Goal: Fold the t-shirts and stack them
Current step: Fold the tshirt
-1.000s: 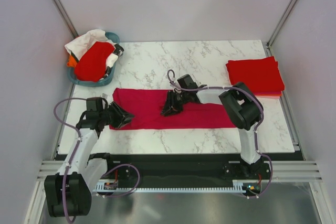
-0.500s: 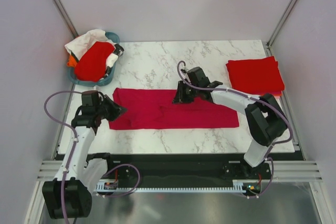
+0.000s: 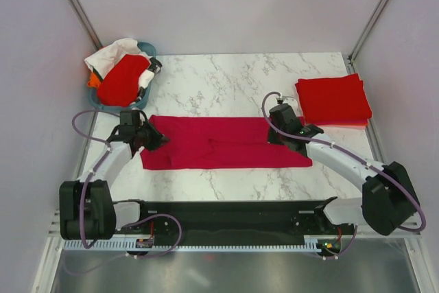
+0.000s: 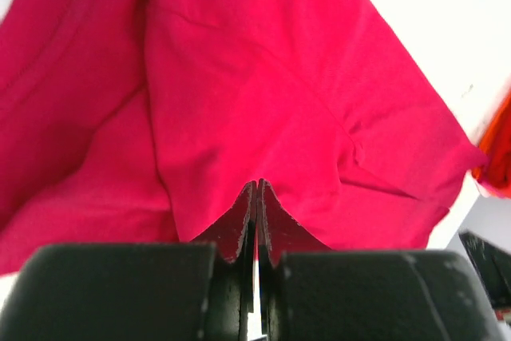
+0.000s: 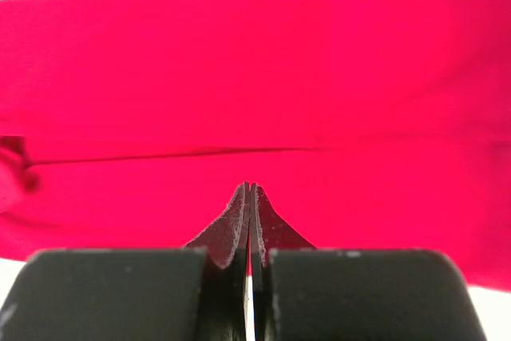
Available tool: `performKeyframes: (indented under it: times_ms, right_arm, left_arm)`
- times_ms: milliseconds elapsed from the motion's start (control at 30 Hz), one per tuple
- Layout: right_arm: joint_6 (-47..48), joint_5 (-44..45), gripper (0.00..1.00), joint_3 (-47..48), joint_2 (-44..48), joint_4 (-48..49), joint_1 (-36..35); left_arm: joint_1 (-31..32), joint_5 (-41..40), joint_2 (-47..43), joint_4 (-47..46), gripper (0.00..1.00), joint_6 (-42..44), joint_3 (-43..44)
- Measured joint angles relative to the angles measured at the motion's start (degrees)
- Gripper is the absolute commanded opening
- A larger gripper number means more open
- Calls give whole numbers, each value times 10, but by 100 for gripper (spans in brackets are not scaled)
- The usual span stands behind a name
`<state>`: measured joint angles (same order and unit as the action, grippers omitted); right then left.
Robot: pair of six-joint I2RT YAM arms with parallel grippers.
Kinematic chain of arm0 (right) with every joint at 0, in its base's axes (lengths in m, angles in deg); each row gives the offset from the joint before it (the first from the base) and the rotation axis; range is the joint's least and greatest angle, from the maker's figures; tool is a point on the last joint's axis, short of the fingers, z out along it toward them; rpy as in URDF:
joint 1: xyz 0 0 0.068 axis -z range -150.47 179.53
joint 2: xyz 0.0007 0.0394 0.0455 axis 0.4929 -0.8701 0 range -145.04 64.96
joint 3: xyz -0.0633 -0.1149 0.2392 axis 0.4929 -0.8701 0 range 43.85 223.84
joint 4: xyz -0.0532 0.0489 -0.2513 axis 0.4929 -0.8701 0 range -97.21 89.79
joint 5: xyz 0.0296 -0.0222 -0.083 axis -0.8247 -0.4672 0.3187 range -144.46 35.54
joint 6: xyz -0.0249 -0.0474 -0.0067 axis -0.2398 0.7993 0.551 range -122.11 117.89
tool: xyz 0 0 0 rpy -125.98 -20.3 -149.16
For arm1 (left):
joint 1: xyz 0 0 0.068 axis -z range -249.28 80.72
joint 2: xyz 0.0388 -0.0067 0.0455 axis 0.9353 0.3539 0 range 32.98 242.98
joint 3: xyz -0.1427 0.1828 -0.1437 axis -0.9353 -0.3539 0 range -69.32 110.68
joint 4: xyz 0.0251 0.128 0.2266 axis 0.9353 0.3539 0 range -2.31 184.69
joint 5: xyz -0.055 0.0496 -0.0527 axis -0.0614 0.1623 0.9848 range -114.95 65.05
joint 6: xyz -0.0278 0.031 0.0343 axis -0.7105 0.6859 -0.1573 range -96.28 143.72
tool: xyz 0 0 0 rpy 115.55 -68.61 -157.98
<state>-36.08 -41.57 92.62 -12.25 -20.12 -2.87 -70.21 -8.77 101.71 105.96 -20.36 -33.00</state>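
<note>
A crimson-pink t-shirt (image 3: pixel 219 143) lies on the marble table as a long flat strip folded lengthwise. My left gripper (image 3: pixel 159 139) is shut, and its tips hover above the strip's left end. My right gripper (image 3: pixel 276 139) is also shut, over the strip's right end. The left wrist view has the shut tips (image 4: pixel 257 184) above creased crimson cloth (image 4: pixel 263 77). In the right wrist view the shut tips (image 5: pixel 251 186) hover above smooth cloth (image 5: pixel 255 77) below a straight fold line. No cloth bunches between either pair of jaws. Folded bright red t-shirts (image 3: pixel 333 97) are stacked at the back right.
A teal basket (image 3: pixel 110 107) stands at the back left corner, holding a loose red shirt (image 3: pixel 122 80) and white cloth (image 3: pixel 113 51). Bare marble (image 3: pixel 233 77) runs behind the strip and along its near side. Enclosure walls rise on three sides.
My right gripper swept from the strip's middle to its right end, closing on the way. My left gripper shut and shifted slightly back along the left end. The shirt has not moved.
</note>
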Motion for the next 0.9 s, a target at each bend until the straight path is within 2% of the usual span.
performKeyframes:
  times_ms: [133,200,267,533,900]
  right_arm:
    - [-7,26,0,-31,35,-20,15]
    - [-7,27,3,-40,35,-22,18]
    - [-5,26,0,-50,33,-24,23]
    - [-8,24,0,-89,10,-36,48]
    - [-21,-4,0,-109,-24,-25,48]
  left_arm:
    - [2,-17,47,-23,2,-6,12]
    - [2,-21,68,-29,2,-11,23]
    - [2,-21,90,-38,2,-14,35]
    - [38,-37,180,-51,2,-14,90]
    - [111,-133,346,2,2,2,251]
